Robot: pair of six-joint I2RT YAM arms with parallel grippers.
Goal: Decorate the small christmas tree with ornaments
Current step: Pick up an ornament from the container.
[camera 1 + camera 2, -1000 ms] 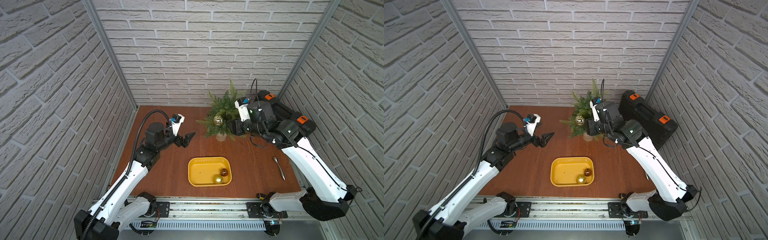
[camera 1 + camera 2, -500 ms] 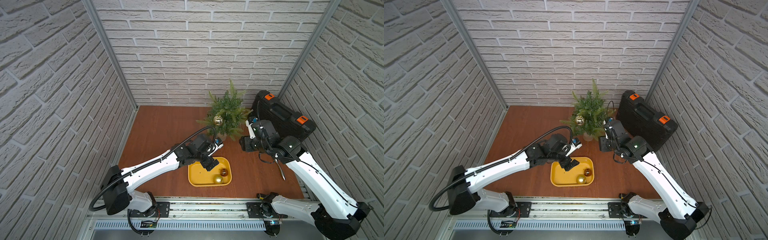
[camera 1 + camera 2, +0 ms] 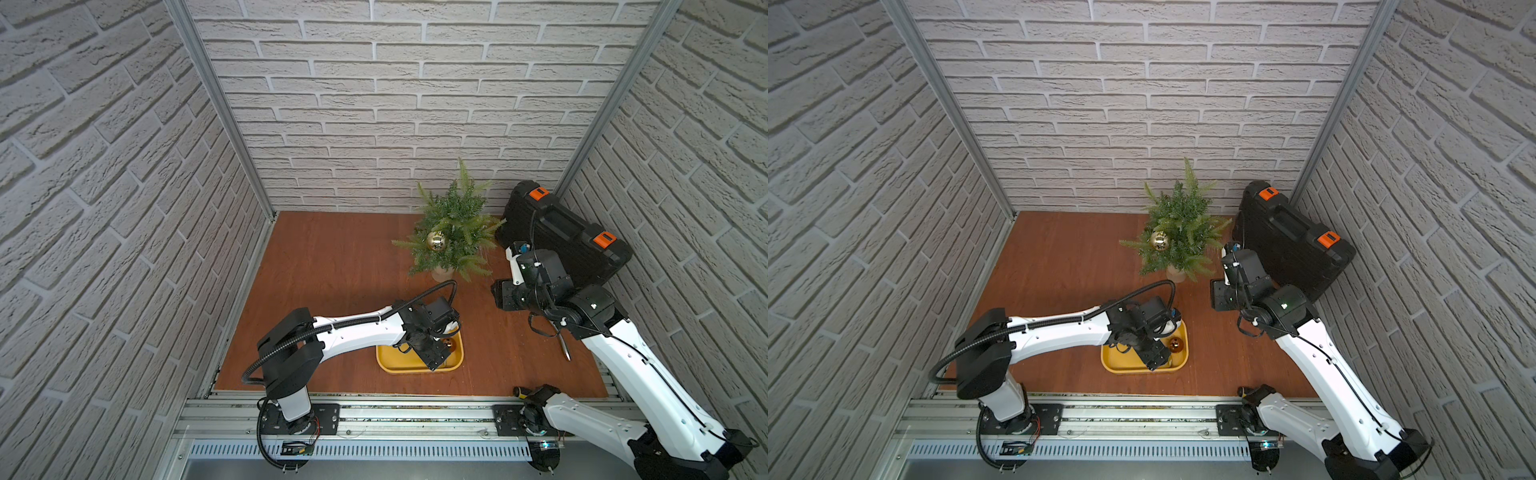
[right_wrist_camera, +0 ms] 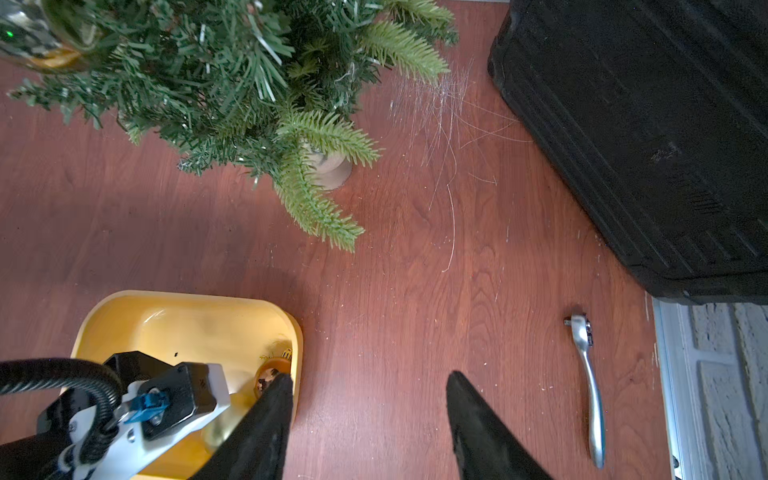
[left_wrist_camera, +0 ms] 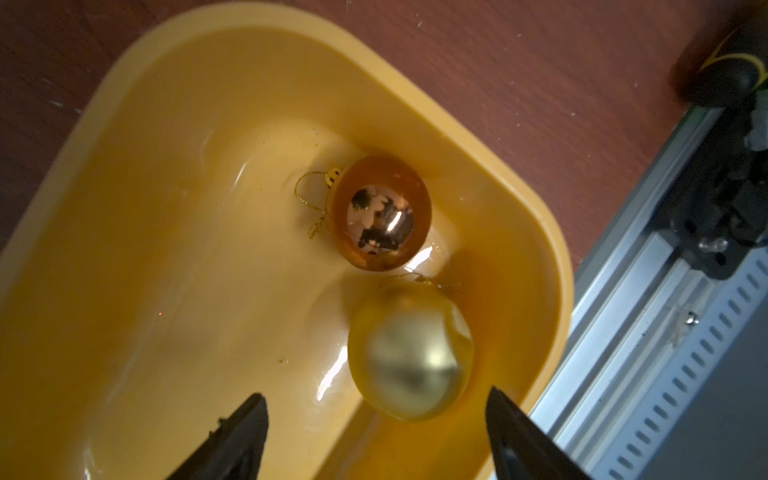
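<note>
Left pincer [image 5: 376, 397] hangs point-down inside the shallow yellow plastic tray [image 5: 124, 208], its two black fingers standing apart on both sides of the satin gold round bauble [image 5: 411, 353]. No finger touches the bauble. The bauble lies on its side near a tray corner, and its thread loop shows on the side toward the smaller dark bronze shiny bauble [image 5: 380, 214]. This one lies just beside it, with its cap turned away.

The left arm reaches low and long across the brown wooden surface [image 3: 332, 270], with the wrist bent down. The right arm is folded high. Its right pincer [image 4: 370, 375] is moderately apart and holds nothing, above bare surface between the tray and the ratchet wrench.

The tree stands upright in its pale cream pot [image 3: 441, 272], with a mirror-like pale gold bauble [image 3: 436, 240] hanging on a branch. A black plastic tool case [image 3: 561, 232] stands just beside the tree, and a silver ratchet wrench [image 4: 590, 382] lies near it.
</note>
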